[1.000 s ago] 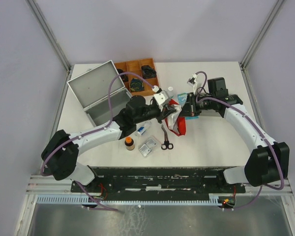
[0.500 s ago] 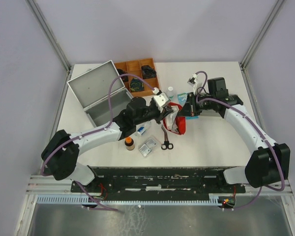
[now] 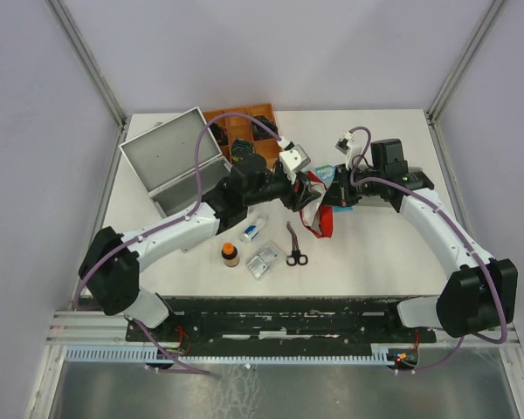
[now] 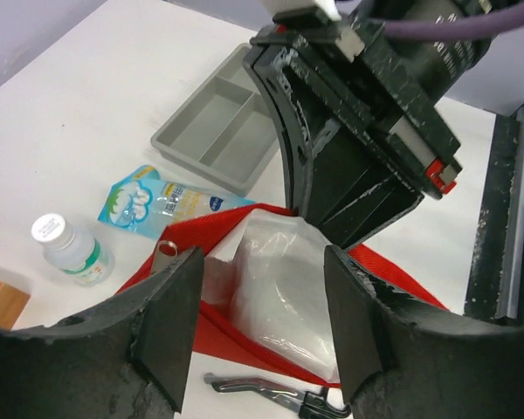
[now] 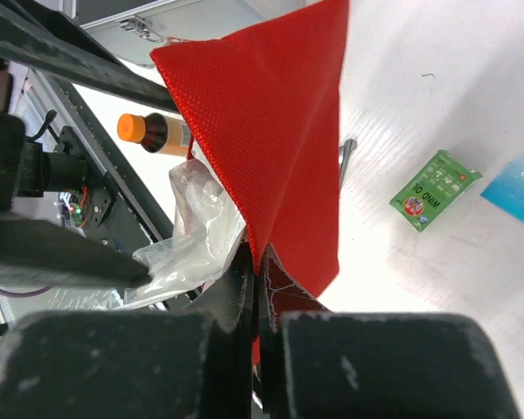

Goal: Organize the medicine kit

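The medicine kit (image 3: 170,161), a silver box with its lid up, stands at the left of the table. My right gripper (image 3: 333,194) (image 5: 260,262) is shut on the edge of a red pouch (image 3: 319,220) (image 5: 279,131) and holds it lifted. A clear plastic bag (image 4: 284,279) (image 5: 201,227) sticks out of the red pouch's (image 4: 217,342) mouth. My left gripper (image 3: 306,187) (image 4: 260,292) is open, one finger on each side of that bag, not gripping it.
A wooden compartment tray (image 3: 244,131) sits behind the kit. Scissors (image 3: 294,246), blister packs (image 3: 262,261), an orange-capped brown bottle (image 3: 230,254) and a small bottle (image 3: 251,229) lie near the front. A grey tray (image 4: 218,131), blue sachet (image 4: 157,201), white bottle (image 4: 65,249) and green sachet (image 5: 434,188) lie around.
My left gripper has opened and let go of the plastic bag, and it has drawn back a little toward the rear. The right gripper keeps holding the pouch.
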